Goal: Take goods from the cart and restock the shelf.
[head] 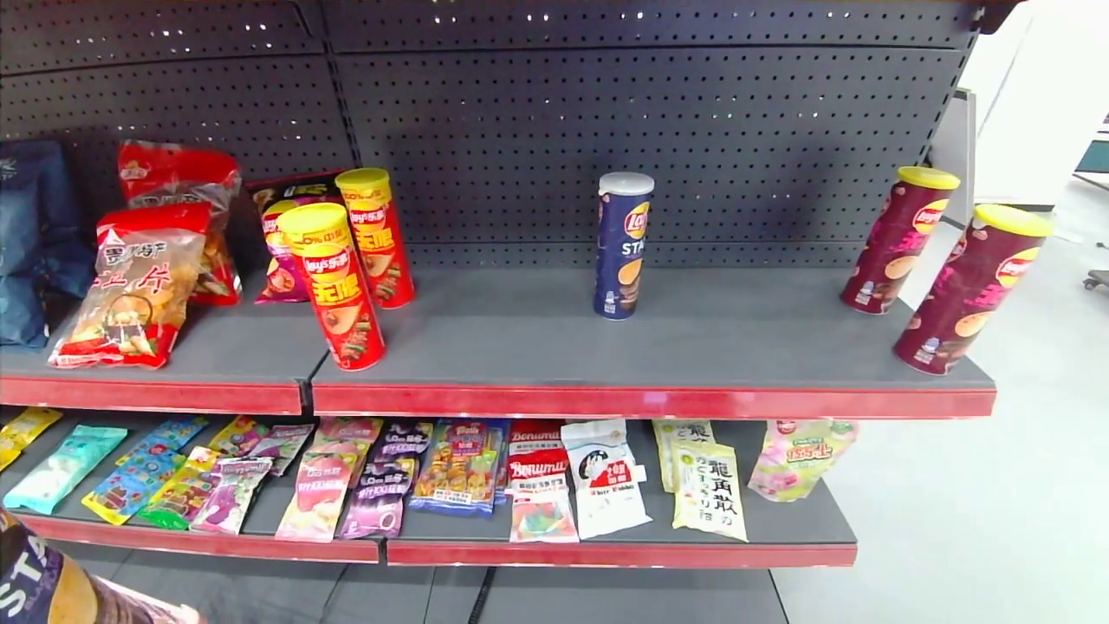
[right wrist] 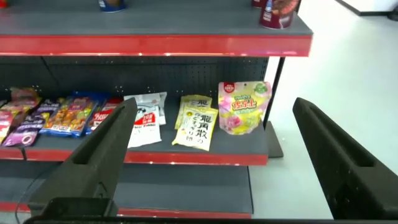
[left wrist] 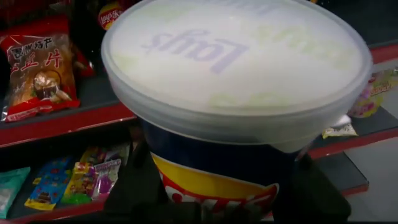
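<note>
A navy chip can with a white lid (left wrist: pixel 242 68) stands upright in my left gripper (left wrist: pixel 221 208), whose dark fingers (left wrist: pixel 134 190) are shut around its lower body. The same can shows at the bottom left corner of the head view (head: pixel 30 588), below the shelves. A matching navy can (head: pixel 623 245) stands at the middle back of the upper shelf (head: pixel 693 355). My right gripper (right wrist: pixel 214 109) is open and holds nothing. It faces the right end of the lower shelf (right wrist: pixel 236 146).
On the upper shelf stand two red cans (head: pixel 333 284) at the left, two maroon cans (head: pixel 970 288) at the right end, and snack bags (head: pixel 130 286) at the far left. Bare shelf lies on both sides of the navy can. Several candy and snack packets (head: pixel 606 477) cover the lower shelf.
</note>
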{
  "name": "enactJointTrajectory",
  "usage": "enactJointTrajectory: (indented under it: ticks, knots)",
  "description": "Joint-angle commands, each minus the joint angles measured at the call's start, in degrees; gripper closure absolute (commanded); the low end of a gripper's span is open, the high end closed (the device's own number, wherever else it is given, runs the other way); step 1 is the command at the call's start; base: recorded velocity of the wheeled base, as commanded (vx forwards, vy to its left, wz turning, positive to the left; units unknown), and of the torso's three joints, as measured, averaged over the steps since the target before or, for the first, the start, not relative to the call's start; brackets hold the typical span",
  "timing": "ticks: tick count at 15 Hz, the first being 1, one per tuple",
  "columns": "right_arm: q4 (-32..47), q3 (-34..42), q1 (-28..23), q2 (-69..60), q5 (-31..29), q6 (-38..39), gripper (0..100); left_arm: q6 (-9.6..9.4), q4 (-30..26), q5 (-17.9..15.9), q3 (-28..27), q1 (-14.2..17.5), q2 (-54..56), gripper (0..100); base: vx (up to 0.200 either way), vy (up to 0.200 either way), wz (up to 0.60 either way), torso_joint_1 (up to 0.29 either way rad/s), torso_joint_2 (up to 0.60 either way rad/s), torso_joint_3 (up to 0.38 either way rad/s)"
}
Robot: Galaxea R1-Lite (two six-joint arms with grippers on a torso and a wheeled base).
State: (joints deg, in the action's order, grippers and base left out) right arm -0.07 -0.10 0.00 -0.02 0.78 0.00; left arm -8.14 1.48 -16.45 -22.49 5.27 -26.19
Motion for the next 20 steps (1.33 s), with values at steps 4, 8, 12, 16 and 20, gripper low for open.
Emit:
enactJointTrajectory:
  ticks: [4, 8, 12, 16, 20]
  knots:
    - [-0.01, 0.01, 0.0, 0.02, 0.01, 0.0, 0, -0.03, 0.11, -0.08, -0.01, 0.01, 0.43, 100, 0.15, 0.0, 0.0, 0.007, 0.0, -0.002]
    - [-0.01, 0.01, 0.0, 0.02, 0.1, -0.09, 0, -0.47, -0.16, -0.34, 0.43, -0.17, 3.69, 100, 0.0, 0.0, 0.0, 0.0, 0.0, 0.0]
    - [-0.1, -0.17, -0.18, 2.49, 0.63, -2.9, 0, -0.82, -0.33, 0.62, 0.96, -0.08, 7.29, 100, 0.0, 0.0, 0.0, 0.0, 0.0, 0.0]
    - [-0.37, -32.95, 6.59, 38.52, 9.59, -3.25, 0, -0.82, -0.42, 0.71, 0.61, -0.17, 7.73, 100, 0.0, 0.0, 0.0, 0.0, 0.0, 0.0]
    - [-17.07, -39.19, 16.26, 66.91, 9.59, -6.15, 0, -0.38, -0.33, 2.47, 0.87, -0.08, 7.9, 100, 0.0, 0.0, 0.0, 0.0, 0.0, 0.0]
